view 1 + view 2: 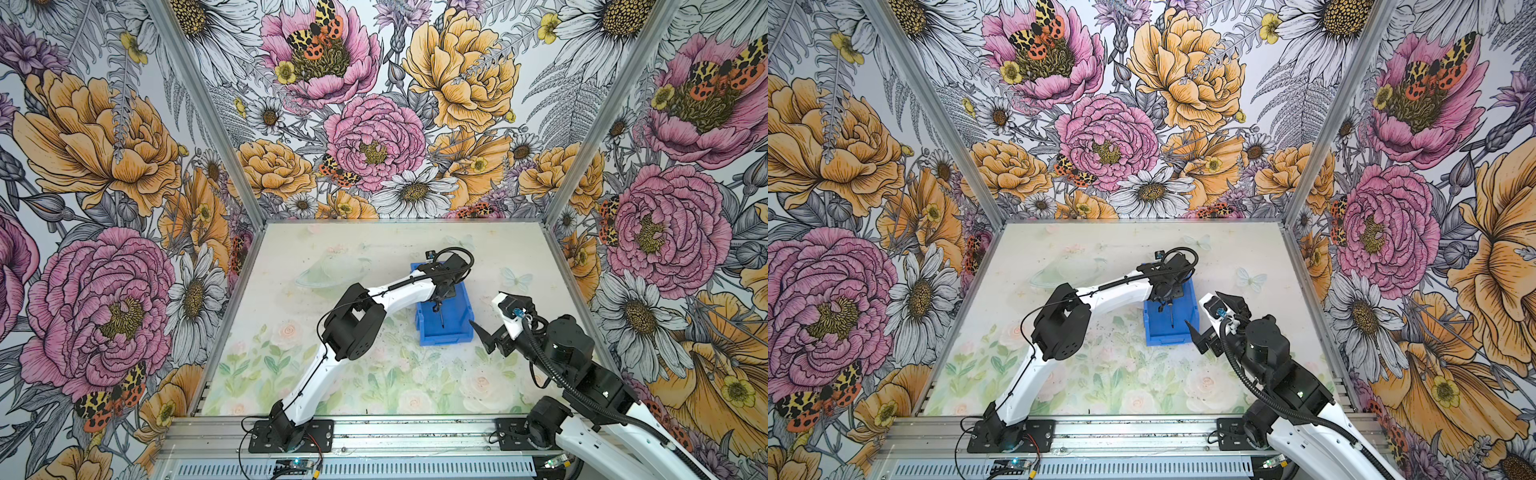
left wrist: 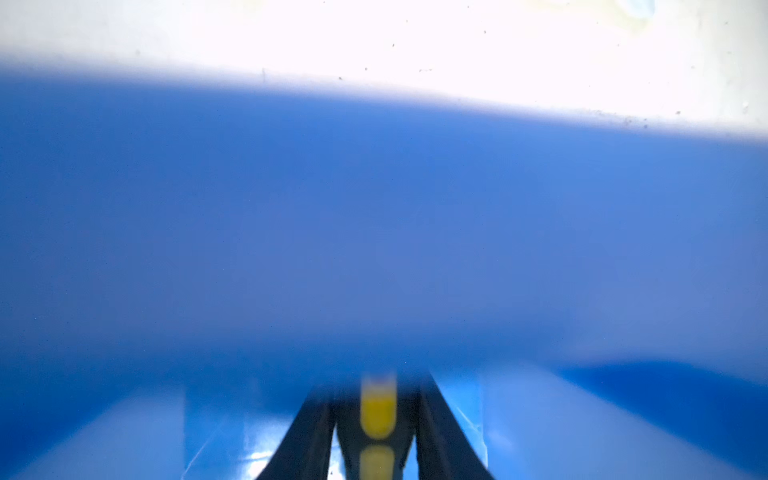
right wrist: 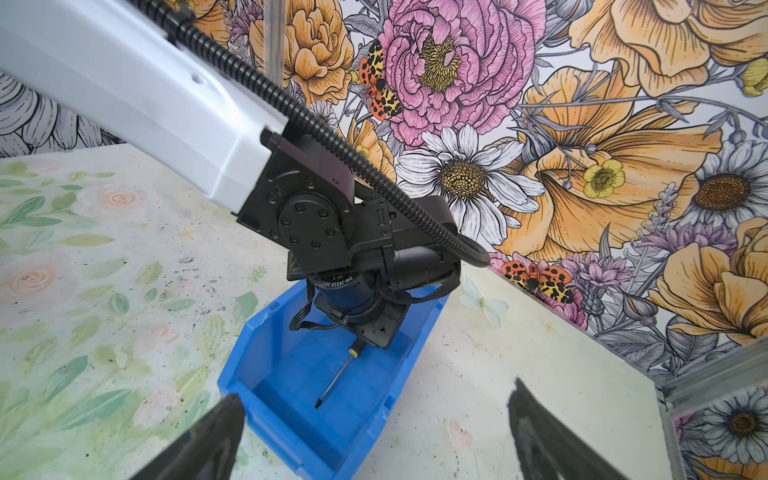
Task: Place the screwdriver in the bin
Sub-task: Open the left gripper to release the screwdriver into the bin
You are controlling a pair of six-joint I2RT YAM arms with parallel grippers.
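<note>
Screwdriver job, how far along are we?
Done: the screwdriver is inside the bin, shaft tip down near its floor. In hand: the left gripper is down in the bin with the handle between its fingers; whether it grips is unclear. Left: let go and lift out. The right gripper hangs open beside the bin.

Three walls papered with big pink, orange and white flowers (image 1: 374, 137) surround a pale, faded floral tabletop (image 1: 374, 374).
</note>
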